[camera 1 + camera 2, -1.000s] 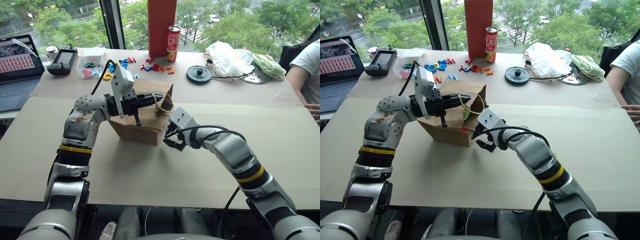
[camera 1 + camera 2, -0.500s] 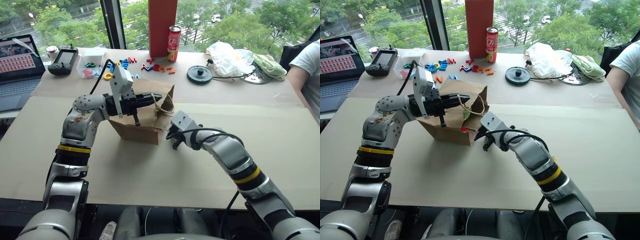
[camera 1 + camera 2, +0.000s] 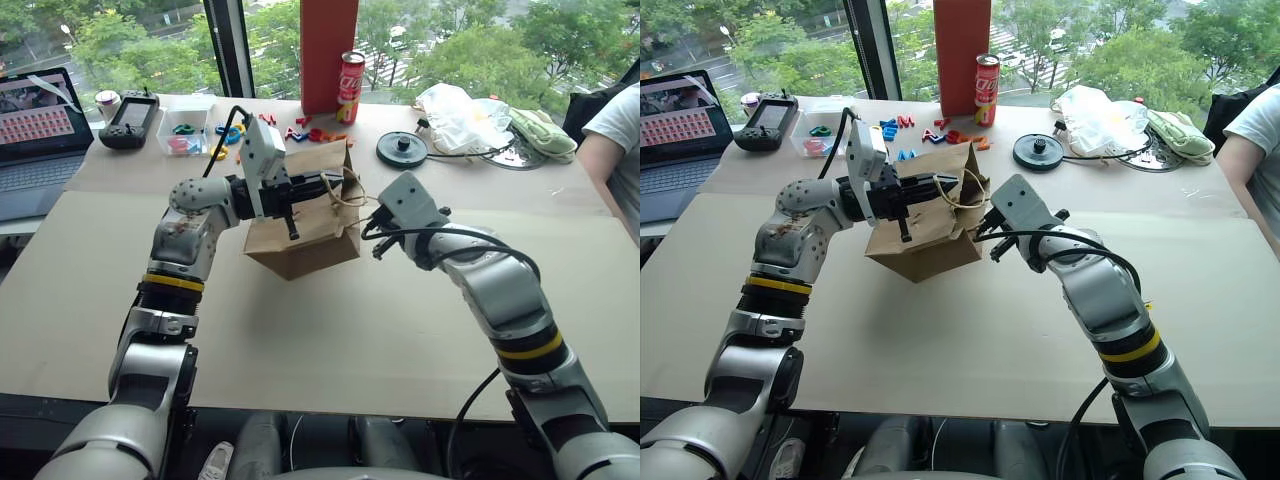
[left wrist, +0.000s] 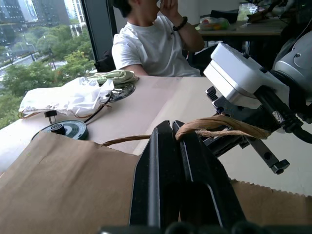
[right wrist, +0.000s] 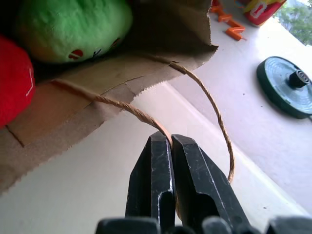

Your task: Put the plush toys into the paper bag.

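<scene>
Both plush toys, green (image 5: 73, 27) and red (image 5: 14, 80), lie inside the paper bag (image 3: 300, 235) on the worktop (image 3: 330, 340). Left pincer (image 4: 175, 134) and right pincer (image 5: 170, 144) each pinch a twine handle (image 5: 217, 119). Judged stage: loading complete, bag being righted. Next move calls for an even lift, keeping the mouth upward.

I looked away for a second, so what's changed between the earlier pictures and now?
The right claw shut on a twine handle and rose; the paper bag lifted and tilted. The left claw stayed shut on the other handle; both plush toys stayed inside.
</scene>
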`<state>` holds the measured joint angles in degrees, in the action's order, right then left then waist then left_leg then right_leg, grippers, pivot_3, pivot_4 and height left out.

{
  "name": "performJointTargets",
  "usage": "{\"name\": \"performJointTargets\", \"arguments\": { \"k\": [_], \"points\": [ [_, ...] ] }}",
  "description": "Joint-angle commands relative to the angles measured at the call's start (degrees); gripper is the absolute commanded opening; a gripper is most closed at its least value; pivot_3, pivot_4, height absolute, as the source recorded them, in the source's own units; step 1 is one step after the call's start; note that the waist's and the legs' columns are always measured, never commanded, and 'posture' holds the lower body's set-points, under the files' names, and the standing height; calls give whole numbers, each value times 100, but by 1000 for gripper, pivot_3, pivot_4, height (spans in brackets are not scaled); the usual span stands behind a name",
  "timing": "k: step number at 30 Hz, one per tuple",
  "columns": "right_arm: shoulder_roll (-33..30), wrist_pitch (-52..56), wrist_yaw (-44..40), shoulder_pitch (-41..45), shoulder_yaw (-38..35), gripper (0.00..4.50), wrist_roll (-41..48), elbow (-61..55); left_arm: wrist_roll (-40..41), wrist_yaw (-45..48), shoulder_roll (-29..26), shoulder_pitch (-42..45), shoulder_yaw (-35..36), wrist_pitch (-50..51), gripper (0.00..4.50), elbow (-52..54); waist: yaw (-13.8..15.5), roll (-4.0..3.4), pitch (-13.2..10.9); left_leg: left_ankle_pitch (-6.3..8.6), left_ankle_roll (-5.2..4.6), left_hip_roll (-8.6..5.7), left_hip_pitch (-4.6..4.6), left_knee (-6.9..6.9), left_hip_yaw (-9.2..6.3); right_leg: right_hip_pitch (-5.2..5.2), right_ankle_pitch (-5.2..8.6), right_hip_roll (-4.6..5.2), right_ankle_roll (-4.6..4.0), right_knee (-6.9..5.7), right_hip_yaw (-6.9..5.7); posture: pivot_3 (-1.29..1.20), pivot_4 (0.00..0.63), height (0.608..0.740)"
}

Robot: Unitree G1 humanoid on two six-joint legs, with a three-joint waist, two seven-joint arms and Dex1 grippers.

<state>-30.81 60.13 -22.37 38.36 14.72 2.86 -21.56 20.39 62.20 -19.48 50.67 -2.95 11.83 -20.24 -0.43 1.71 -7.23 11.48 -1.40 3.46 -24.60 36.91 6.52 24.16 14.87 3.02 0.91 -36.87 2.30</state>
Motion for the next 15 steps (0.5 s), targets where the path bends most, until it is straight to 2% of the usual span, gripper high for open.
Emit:
{"name": "performJointTargets", "arguments": {
  "k": [1,10,15],
  "points": [
    [-378,71,14,620,-358,308,-226,-682,40,-443,247,241,314,-333,69,-332,-20,-8,-5,0,0,0,-1,-1,0,4,0,0,0,-1,2,0,150,740],
    [-571,526,-104,863,-127,308,-193,-1215,91,-1200,535,-12,735,-500,69,-408,-30,-8,-5,0,0,3,-1,-1,-7,6,0,-1,0,-3,7,0,150,740],
    [-353,679,-86,868,-52,308,-146,-1205,163,-1345,456,-256,843,-264,69,-164,-31,-8,-5,0,0,1,-1,-1,-7,5,0,2,0,-3,5,0,150,740]
  ]
}}
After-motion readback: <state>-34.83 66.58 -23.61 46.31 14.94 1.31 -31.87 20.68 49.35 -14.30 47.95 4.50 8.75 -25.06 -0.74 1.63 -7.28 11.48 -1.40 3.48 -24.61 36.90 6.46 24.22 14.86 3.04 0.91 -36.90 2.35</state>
